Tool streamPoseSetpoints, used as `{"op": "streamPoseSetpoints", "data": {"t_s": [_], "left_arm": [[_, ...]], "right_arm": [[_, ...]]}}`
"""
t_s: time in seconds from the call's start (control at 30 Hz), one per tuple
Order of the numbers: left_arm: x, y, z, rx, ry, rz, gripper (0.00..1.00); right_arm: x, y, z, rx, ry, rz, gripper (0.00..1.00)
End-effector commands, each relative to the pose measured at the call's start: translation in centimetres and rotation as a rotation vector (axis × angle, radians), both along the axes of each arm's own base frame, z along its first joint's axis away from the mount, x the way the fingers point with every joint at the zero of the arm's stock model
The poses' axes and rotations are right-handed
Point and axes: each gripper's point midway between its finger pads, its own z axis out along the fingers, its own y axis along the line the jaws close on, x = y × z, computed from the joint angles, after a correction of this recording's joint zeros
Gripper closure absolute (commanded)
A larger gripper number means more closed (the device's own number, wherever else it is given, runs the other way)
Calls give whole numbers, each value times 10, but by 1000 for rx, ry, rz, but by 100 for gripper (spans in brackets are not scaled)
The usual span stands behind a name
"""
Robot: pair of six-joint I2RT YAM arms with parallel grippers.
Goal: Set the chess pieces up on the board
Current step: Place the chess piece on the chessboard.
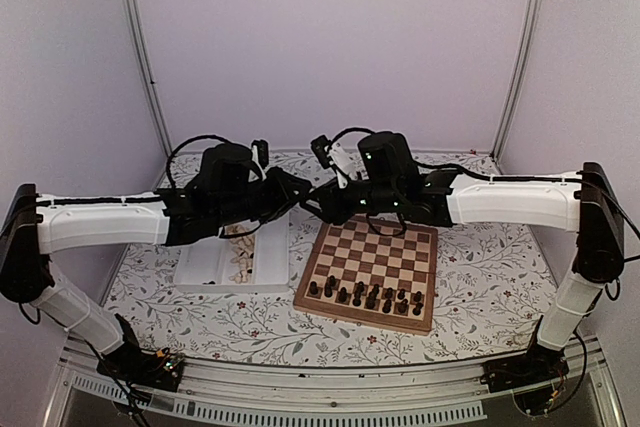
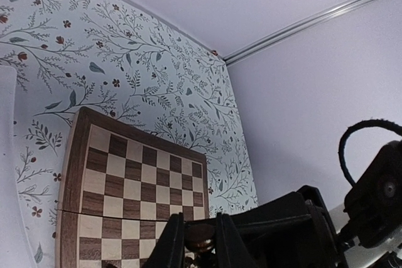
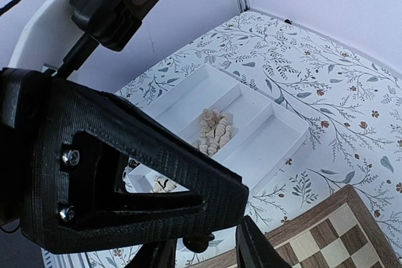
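**Dark piece held in mid-air where both grippers meet, off the board's far left corner**

Your left gripper (image 1: 304, 196) is clenched on a dark piece (image 2: 201, 238), above the surface just beyond the board (image 1: 385, 247). Your right gripper (image 3: 204, 240) brackets the piece with its jaws apart, a gap showing beside it. Expect the piece to be light, rigid and smooth, so likely to twist; take it across the stem, under the head. Its long axis seems to run along the fingers, but most of it is hidden.

— What sort of place is this?
— A robot lab cell: plain lilac walls (image 1: 330, 37) framed by metal posts (image 1: 145, 57), two white-and-black arms (image 1: 100, 222) (image 1: 510, 197) bolted to a rail (image 1: 330, 387) at the near edge, cables (image 1: 190, 147) trailing, a floral cloth (image 1: 480, 277) over the surface.
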Motion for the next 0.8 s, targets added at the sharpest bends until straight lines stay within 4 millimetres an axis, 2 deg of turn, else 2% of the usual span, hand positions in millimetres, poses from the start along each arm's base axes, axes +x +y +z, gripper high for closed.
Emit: {"op": "streamPoseSetpoints", "data": {"t_s": [0.0, 0.2, 0.37, 0.53, 0.67, 0.77], "left_arm": [[-6, -16, 9, -16, -18, -45, 89], [-9, -23, 2, 9, -17, -75, 88], [-11, -21, -5, 54, -23, -86, 79], [-6, -8, -3, 116, -61, -61, 69], [1, 6, 4, 153, -103, -48, 65], [4, 19, 17, 191, -159, -54, 61]], "right_arm": [[5, 2, 21, 45, -50, -31, 67], [7, -3, 28, 45, -78, -50, 76], [7, -10, 33, 21, -120, -55, 86], [4, -26, 36, -44, -144, -66, 90], [1, -39, 37, -94, -152, -63, 92], [-2, -50, 29, -165, -113, -51, 93]]}}
